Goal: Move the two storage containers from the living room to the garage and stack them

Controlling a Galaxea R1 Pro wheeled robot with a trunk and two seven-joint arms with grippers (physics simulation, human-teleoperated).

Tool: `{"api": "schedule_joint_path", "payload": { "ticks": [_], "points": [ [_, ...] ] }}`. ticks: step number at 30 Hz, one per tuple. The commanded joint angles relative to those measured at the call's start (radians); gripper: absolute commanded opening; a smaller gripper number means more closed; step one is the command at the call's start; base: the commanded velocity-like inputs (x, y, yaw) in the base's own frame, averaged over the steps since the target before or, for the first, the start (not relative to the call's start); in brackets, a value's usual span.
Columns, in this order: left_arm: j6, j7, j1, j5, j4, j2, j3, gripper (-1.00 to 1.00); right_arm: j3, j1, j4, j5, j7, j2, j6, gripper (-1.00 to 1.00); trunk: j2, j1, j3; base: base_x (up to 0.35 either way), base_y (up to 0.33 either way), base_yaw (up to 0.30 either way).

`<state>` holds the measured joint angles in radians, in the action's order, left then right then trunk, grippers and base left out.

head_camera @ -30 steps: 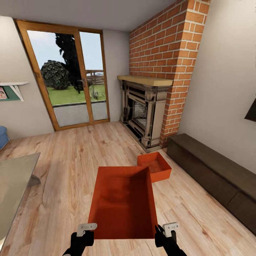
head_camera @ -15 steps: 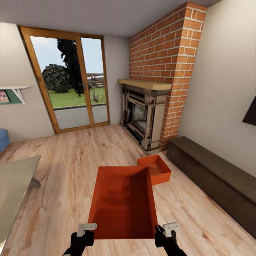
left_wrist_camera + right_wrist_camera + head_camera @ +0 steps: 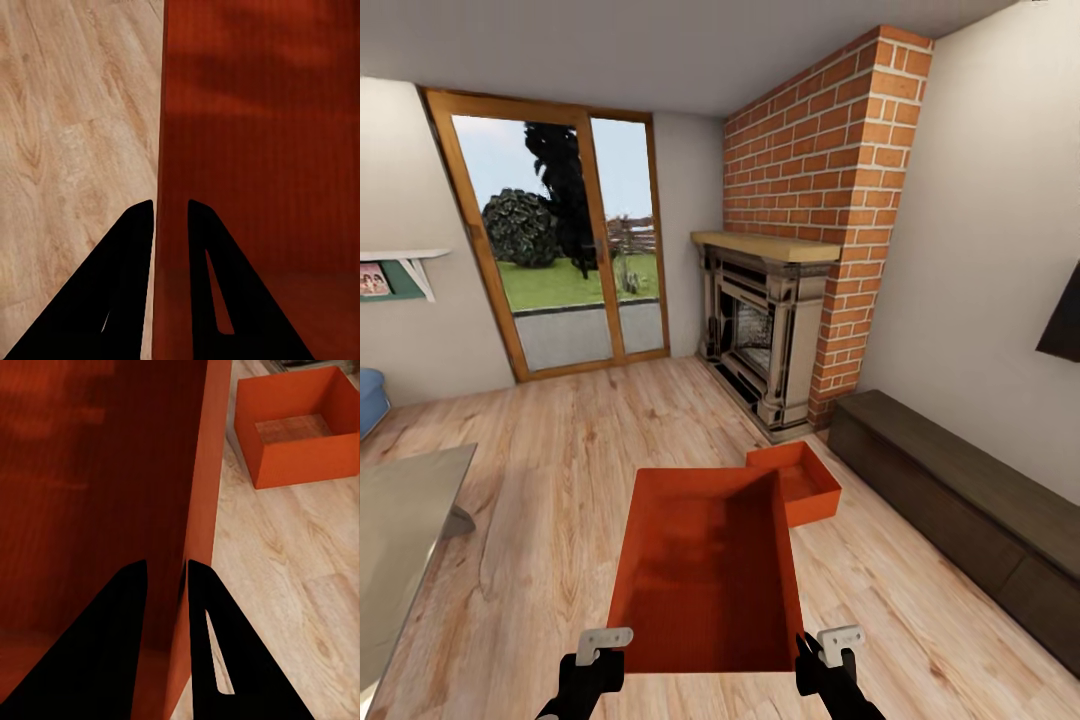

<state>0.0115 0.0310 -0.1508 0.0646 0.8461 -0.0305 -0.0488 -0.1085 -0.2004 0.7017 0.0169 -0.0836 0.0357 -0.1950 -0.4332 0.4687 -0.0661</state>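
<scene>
I am in the living room, over its light wood plank floor (image 3: 560, 470). One orange-red storage container (image 3: 705, 560) hangs in front of me, held by its two long walls. My left gripper (image 3: 605, 640) is shut on its left wall (image 3: 160, 150), one finger inside and one outside. On the opposite wall (image 3: 201, 495) my right gripper (image 3: 838, 638) is shut the same way. The second storage container (image 3: 805, 485) sits on the planks beyond the held one, near the fireplace, and the right wrist view shows it (image 3: 300, 427) empty.
A long dark brown bench (image 3: 960, 500) runs along the right wall. The fireplace (image 3: 765, 330) and red brick chimney (image 3: 820, 150) stand ahead, with wood-framed glass doors (image 3: 560, 250) to their left. A grey table (image 3: 400, 520) edges in at the left.
The whole view has shifted a little: doors, fireplace and the floor container sit slightly lower, so the camera tilted up. The held container and both grippers keep their places in the picture.
</scene>
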Motion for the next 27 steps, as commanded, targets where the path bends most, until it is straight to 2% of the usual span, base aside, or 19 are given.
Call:
{"api": "schedule_joint_path", "payload": {
  "ticks": [1,5,27],
  "points": [
    [0.001,0.010,-0.001,0.001,0.002,0.001,0.003,-1.00,-0.003,-0.001,-0.002,-0.001,-0.008,0.000,-0.003,-1.00,0.005,-0.003,0.001,0.000,0.000,0.000],
    [0.002,0.010,-0.001,0.001,0.002,0.001,0.002,-1.00,-0.003,-0.001,-0.002,-0.001,-0.009,0.000,-0.003,-1.00,0.033,-0.019,0.014,0.000,0.000,0.000],
    [0.002,0.001,-0.001,0.001,0.002,0.004,0.003,-1.00,-0.005,-0.001,-0.002,-0.002,-0.008,0.000,-0.003,-1.00,0.033,-0.019,0.014,0.000,0.000,0.004]
  ]
}}
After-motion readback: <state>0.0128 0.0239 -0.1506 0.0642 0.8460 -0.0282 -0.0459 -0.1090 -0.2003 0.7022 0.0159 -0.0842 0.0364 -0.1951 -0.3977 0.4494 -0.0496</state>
